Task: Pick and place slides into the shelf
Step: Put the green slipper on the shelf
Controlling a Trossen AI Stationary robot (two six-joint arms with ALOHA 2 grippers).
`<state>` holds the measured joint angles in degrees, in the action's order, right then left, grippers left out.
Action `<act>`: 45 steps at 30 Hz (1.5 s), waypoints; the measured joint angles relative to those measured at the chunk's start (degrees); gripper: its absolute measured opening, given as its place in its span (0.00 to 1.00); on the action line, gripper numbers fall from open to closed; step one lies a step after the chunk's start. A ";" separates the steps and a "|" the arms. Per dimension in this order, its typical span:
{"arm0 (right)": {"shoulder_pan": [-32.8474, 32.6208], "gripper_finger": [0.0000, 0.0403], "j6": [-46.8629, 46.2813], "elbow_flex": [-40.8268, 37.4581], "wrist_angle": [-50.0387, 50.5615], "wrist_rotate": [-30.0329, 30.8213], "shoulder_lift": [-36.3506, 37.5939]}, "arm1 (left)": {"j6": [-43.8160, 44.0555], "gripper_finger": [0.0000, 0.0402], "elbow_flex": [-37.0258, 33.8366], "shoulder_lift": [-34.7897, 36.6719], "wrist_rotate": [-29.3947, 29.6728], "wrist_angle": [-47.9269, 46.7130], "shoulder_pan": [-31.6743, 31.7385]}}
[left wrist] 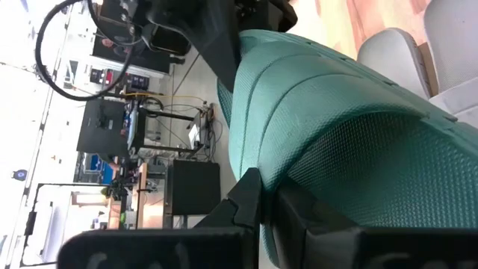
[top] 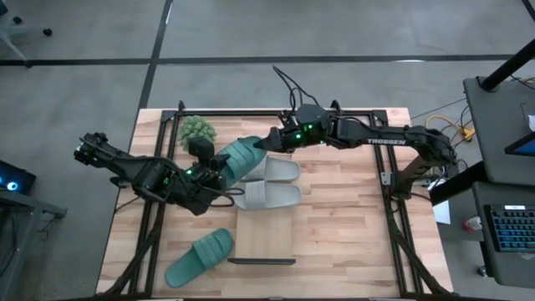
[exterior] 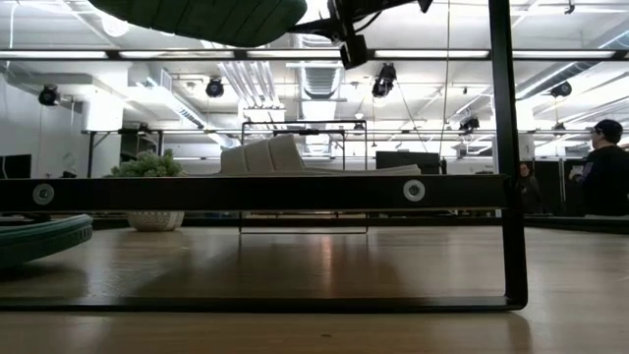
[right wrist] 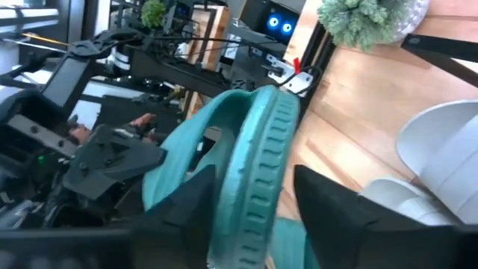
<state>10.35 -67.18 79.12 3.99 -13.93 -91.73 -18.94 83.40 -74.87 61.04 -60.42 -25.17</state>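
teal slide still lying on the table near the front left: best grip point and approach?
Grip the teal slide by one long side edge of the sole, next to the wide strap, coming straight down from above. It lies flat, sole down and angled, apart from the shelf, so both long edges are open for the fingers.

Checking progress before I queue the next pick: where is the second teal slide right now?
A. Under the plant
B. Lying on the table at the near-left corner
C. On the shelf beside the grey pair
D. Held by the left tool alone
B: the high view shows one teal slide flat on the table, untouched, while the other teal slide is held aloft between the left tool and right tool, near the grey pair.
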 joint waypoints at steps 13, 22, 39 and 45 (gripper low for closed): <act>0.04 0.10 0.14 -0.05 0.04 0.63 -0.58 | 0.85 0.02 0.00 -0.02 0.14 0.03 0.07; 0.04 0.10 1.17 -0.05 0.04 0.57 -0.58 | 12.19 0.18 0.00 0.69 0.09 0.32 0.07; 0.11 0.10 2.32 -0.08 0.70 4.82 -0.25 | 17.13 0.54 5.27 5.23 13.65 13.20 0.42; 0.04 0.10 2.91 -0.15 1.09 7.66 -0.11 | 17.12 0.56 6.56 7.29 14.46 16.23 0.53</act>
<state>10.39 -64.27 78.97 5.08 -6.28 -91.84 -1.82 89.95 -67.58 75.50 -44.20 -24.64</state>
